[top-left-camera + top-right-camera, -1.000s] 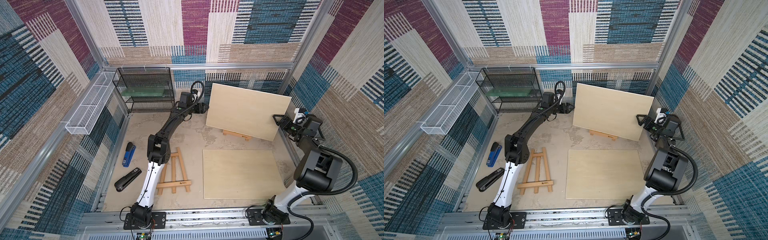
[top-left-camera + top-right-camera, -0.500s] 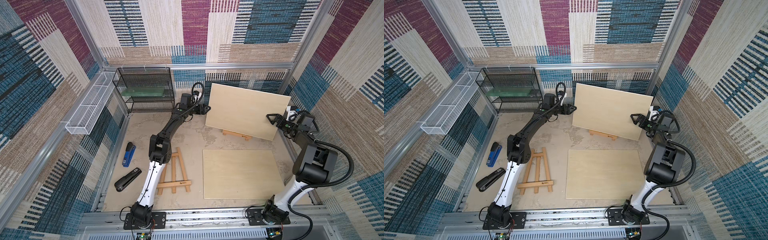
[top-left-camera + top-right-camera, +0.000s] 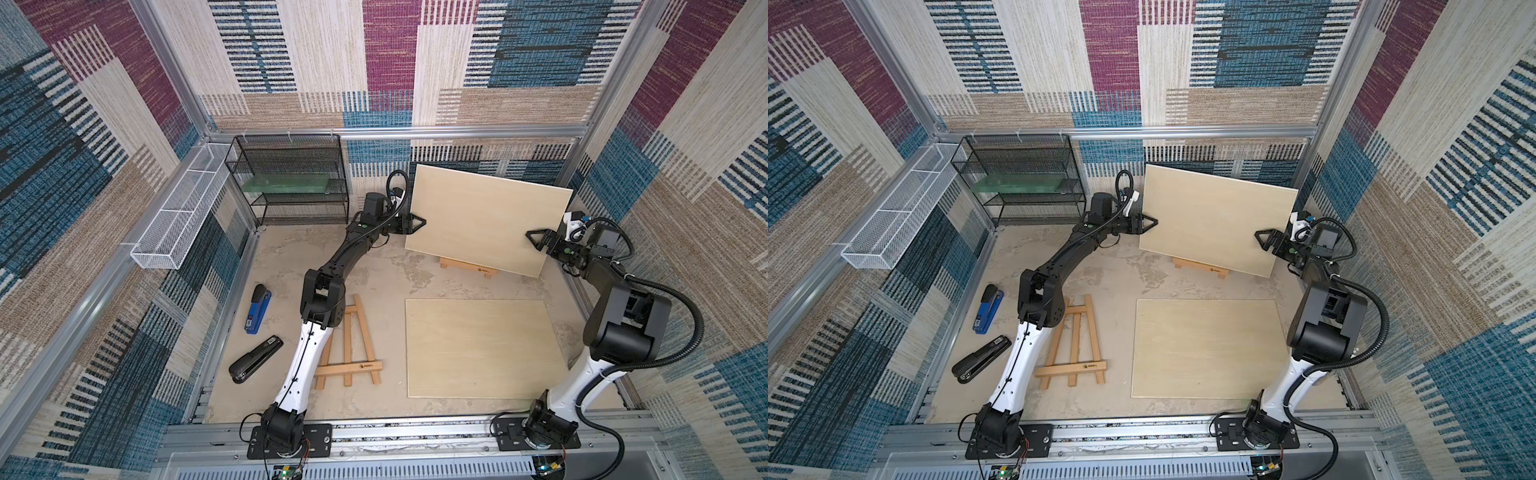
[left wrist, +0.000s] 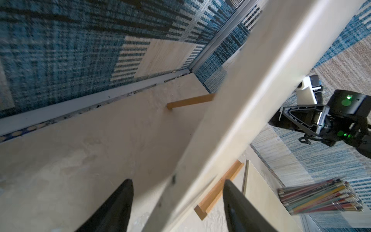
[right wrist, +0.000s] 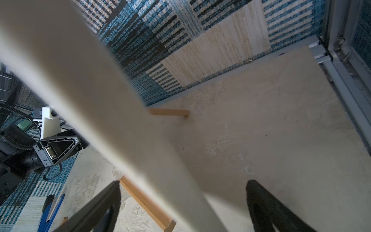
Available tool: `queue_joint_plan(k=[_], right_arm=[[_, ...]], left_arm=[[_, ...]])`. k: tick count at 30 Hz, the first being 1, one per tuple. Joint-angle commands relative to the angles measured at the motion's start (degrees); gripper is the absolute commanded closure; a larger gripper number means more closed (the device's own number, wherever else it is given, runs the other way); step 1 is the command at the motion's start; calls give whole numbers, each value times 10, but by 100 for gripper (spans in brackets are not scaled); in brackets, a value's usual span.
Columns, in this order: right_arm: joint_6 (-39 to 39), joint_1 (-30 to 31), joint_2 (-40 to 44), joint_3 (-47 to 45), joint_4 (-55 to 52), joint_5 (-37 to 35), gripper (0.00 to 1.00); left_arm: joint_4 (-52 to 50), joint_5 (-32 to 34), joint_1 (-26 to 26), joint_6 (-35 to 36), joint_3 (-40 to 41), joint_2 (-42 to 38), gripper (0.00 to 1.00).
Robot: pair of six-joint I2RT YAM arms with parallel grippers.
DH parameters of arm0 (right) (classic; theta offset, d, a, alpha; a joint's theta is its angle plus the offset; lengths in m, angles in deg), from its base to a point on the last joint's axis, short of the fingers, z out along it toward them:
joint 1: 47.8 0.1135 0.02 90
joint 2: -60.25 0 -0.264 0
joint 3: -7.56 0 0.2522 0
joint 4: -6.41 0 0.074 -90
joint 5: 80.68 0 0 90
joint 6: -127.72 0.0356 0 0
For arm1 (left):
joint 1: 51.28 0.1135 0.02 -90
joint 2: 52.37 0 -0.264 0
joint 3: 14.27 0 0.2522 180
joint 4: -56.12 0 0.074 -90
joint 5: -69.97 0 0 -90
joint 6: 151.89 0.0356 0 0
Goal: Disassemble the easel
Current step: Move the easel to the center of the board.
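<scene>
The left fingers (image 3: 419, 223) are released. One is in front of and one behind the left edge of the upright board (image 3: 486, 216), and the left wrist view shows open space beside it. The right fingers (image 3: 534, 237) are spread wide astride the board's right edge in the same way, clear of it on both sides. The board spans between the two sets of fingers. It leans back on a small easel (image 3: 468, 267), whose ledge shows below them on the worktop (image 3: 386, 270). Nearer the arm bases than the fingers, a second easel (image 3: 348, 353) and a second board (image 3: 478, 349) lie flat.
</scene>
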Motion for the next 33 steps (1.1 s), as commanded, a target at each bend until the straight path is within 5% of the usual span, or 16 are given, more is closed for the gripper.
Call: queue_joint_plan(k=[1, 33], right_arm=[[-7, -1, -3, 5, -10, -4, 0], [-72, 12, 20, -23, -88, 65, 3]], left_arm=[[20, -29, -1, -3, 13, -15, 30], [45, -50, 3, 55, 277, -180, 40]])
